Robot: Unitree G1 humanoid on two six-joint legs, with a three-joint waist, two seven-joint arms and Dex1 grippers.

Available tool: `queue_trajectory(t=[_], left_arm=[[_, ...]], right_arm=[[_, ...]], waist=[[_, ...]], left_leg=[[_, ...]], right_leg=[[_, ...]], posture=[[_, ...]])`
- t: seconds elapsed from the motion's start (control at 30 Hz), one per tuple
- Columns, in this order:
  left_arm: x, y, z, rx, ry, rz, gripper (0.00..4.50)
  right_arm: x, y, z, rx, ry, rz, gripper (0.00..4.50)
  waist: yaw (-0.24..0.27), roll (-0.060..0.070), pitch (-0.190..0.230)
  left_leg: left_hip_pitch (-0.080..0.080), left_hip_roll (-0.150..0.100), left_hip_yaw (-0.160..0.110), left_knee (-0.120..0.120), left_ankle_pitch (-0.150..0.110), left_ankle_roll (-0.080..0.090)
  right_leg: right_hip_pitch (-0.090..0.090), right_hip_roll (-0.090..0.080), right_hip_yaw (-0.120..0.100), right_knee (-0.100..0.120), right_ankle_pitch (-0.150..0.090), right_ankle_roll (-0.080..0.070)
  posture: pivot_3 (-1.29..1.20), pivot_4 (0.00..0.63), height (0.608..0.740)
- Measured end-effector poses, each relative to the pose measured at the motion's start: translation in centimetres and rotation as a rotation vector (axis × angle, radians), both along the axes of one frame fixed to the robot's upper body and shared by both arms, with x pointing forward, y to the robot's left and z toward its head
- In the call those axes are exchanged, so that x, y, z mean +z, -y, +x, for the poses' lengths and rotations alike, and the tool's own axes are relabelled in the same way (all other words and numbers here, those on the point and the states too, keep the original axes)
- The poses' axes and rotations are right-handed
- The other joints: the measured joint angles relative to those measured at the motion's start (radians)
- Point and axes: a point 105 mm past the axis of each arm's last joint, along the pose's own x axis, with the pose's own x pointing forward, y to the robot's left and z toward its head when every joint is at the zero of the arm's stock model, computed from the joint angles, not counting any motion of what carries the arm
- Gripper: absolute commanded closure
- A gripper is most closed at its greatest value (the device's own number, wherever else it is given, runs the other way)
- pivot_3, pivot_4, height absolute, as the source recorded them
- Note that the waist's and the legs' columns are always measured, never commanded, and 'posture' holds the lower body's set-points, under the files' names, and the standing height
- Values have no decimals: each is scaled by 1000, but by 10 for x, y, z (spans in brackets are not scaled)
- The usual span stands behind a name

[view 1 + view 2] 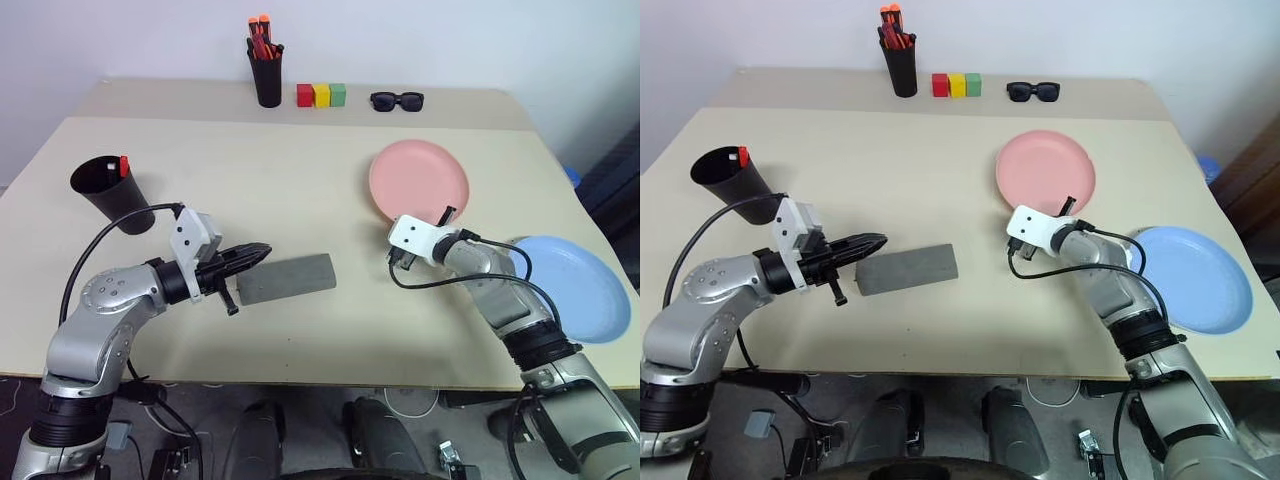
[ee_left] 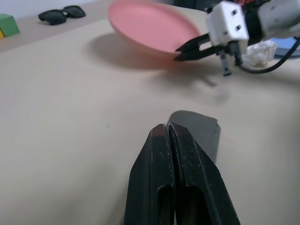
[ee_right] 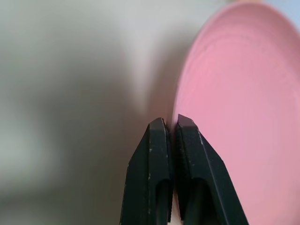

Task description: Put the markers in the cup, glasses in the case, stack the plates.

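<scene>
bench (image 1: 300,330): beige top, rounded corners; second beige slab butted behind it
wall (image 1: 450,40): plain white, close behind bench
floor (image 1: 420,405): grey, cables trailing
light: even, soft shadows

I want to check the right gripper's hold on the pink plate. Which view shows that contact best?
The right wrist view: the right gripper has its fingers shut on the pink plate at its rim. The left wrist view shows the same pinch side-on, with the plate tilted. Both eye views show the whole plate, but the fingertips are hidden there.
</scene>
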Motion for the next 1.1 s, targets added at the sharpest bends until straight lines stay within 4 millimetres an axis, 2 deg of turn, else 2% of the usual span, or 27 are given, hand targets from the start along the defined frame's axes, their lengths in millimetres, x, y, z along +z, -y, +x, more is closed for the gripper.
queue_trajectory(t=[0.13,0.23,0.37,0.43,0.5,0.67,0.77,0.9,1.03,1.1], left_arm=[[6,13,8,-56,20,-15,4500],[5,30,14,-131,12,-40,4500],[3,46,25,-205,9,-43,4500],[3,54,28,-242,14,-48,4500],[4,62,29,-277,12,-66,4500],[2,77,24,-342,5,-77,4500],[1,76,23,-343,5,-73,4500],[-2,75,19,-344,-2,-70,4500],[-5,72,18,-342,-12,-62,4500],[-5,73,17,-344,-8,-62,4500]], right_arm=[[36,37,-22,-58,54,5,4462],[46,81,-55,-169,-6,62,4462],[36,121,-107,-290,-124,59,4462],[22,134,-129,-344,-198,34,4462],[13,144,-143,-392,-242,17,4462],[0,152,-157,-446,-294,-2,4462],[-5,153,-161,-459,-329,16,3457],[0,146,-157,-426,-316,29,1501],[10,136,-152,-378,-279,53,1501],[18,123,-148,-321,-253,89,1501]], waist=[[8,0,0],[18,0,0],[22,2,-1],[18,2,-1],[4,3,-2],[-10,4,-2],[-8,4,-2],[-4,4,-2],[-3,4,-2],[-2,4,-2]], left_leg=[[0,-1,0,0,0,0],[0,0,0,0,0,0],[1,0,-1,0,0,0],[1,-1,-1,0,0,0],[1,-1,-1,0,0,0],[5,-1,-1,0,0,0],[4,-1,-1,0,0,0],[5,-1,-1,0,0,0],[5,-1,-1,0,0,0],[5,-1,-2,0,0,0]], right_leg=[[1,0,0,-1,0,0],[1,0,0,-1,0,0],[2,1,0,-1,0,0],[2,1,0,-1,0,0],[2,1,1,-1,0,0],[4,2,2,-1,0,0],[4,2,2,-1,0,0],[5,2,2,-1,0,0],[5,2,2,-1,0,0],[5,2,2,-1,0,0]], posture=[[0,150,725],[0,150,725],[0,150,725],[0,150,725],[0,150,725],[0,150,725],[0,150,725],[0,150,725],[0,150,725],[0,150,725]])
